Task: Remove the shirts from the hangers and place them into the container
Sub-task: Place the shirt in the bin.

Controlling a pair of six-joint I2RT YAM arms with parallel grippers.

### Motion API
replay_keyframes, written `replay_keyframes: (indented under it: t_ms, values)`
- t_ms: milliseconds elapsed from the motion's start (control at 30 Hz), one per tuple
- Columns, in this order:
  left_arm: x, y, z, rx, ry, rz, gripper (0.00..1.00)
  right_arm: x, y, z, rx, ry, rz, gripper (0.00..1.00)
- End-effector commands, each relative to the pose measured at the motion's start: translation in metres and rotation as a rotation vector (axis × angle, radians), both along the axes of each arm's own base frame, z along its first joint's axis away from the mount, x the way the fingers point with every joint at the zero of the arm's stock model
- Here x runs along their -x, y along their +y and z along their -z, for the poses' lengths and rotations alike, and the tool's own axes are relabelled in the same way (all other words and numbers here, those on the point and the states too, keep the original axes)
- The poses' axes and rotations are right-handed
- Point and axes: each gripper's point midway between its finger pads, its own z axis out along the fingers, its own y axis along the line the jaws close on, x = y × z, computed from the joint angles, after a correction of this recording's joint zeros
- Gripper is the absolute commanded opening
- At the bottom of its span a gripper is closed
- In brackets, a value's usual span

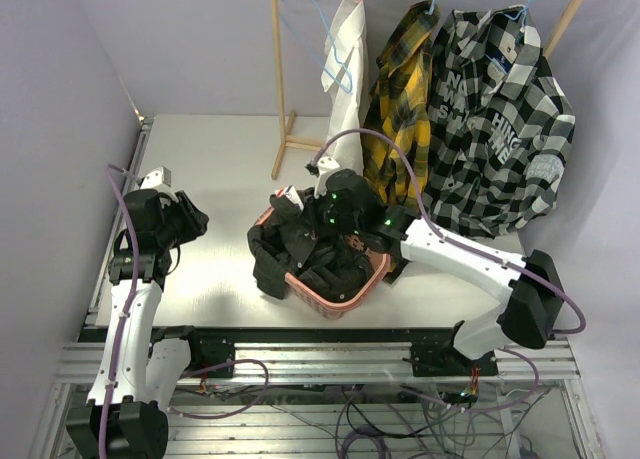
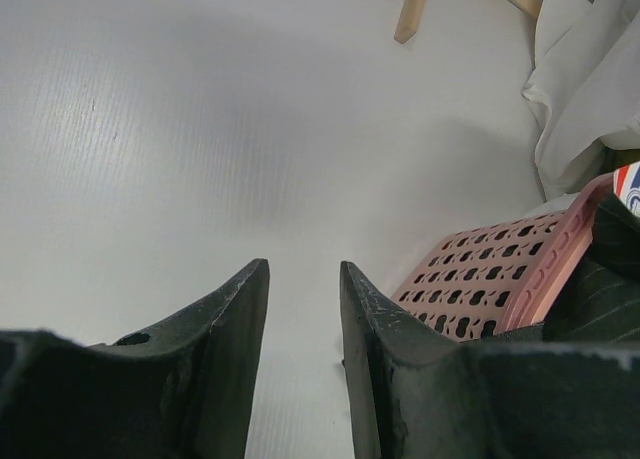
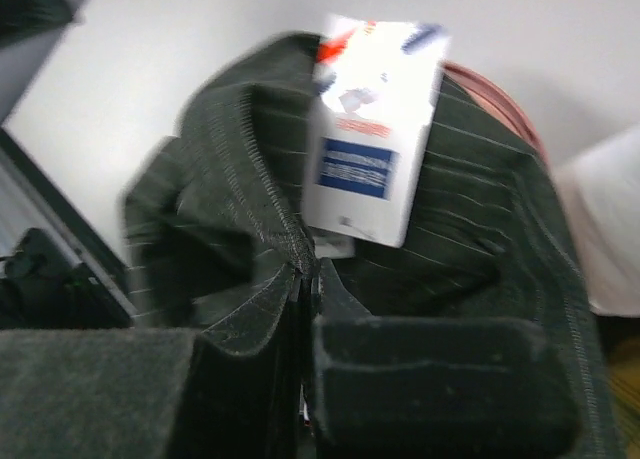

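Pinstriped dark cloth fills the container. The dark pinstriped shirt (image 1: 290, 249) lies bunched in the salmon-pink basket (image 1: 345, 297), off its hanger. Part of it spills over the left and near rim toward the table (image 1: 220, 169), so in my judgement it is not fully stowed. A white swing tag (image 3: 375, 129) w/ blue and red print sits on the shirt; print illegible (blur)

Right gripper (image 3: 305, 324): low over the basket, jaws closed tight, w/ a fold of the pinstriped cloth pinched between them per wrist view. Probable step is tucking the shirt further in, judgement only

Left gripper (image 2: 303, 269): approx half open, nothing between the fingers. It is held above bare table to the left of the basket, apart from it

Wooden rack (image 1: 280, 79), behind the basket: white shirt (image 1: 345, 49), yellow-and-black plaid shirt (image 1: 400, 99) and black-and-white checked shirt (image 1: 500, 129) hang side by side. One light-blue hanger (image 1: 318, 19) hangs bare at the left end, beside the white shirt

Progress est.: 1 of 4 shirts in or nearly in, 3 rem. on the rack. The basket looks small vs. the shirts and near full w/ one, so crowding is a likely issue for the rest
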Motion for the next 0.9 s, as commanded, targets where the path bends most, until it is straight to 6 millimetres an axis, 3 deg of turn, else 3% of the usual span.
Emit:
replay_keyframes:
  t_ms: [0, 167, 233, 467, 500, 567, 667, 867]
  values:
    - [-0.001, -0.005, -0.002, 0.0, -0.016, 0.03, 0.45, -0.003, -0.022, 0.063, 0.126, 0.129, 0.04, 0.0]
    - [-0.001, -0.005, -0.002, -0.001, -0.014, 0.029, 0.45, 0.016, -0.033, 0.139, 0.29, 0.288, 0.003, 0.0]
    - [-0.001, -0.005, -0.002, -0.001, -0.014, 0.029, 0.46, 0.024, -0.038, 0.158, 0.33, 0.329, -0.003, 0.0]
    - [-0.001, -0.005, -0.002, -0.001, -0.015, 0.029, 0.46, 0.033, -0.05, 0.177, 0.36, 0.359, 0.006, 0.0]
    - [-0.001, -0.005, -0.001, -0.001, -0.012, 0.029, 0.46, 0.033, -0.05, 0.176, 0.357, 0.355, 0.005, 0.02]
    - [-0.002, -0.005, -0.002, -0.001, -0.013, 0.029, 0.46, 0.031, -0.044, 0.166, 0.332, 0.332, -0.003, 0.15]
    - [-0.001, -0.005, -0.002, -0.002, -0.013, 0.028, 0.46, 0.026, -0.031, 0.134, 0.278, 0.257, -0.024, 0.31]
    - [-0.002, -0.004, -0.001, -0.002, -0.011, 0.027, 0.48, 0.013, -0.004, 0.054, 0.198, 0.082, -0.058, 0.34]
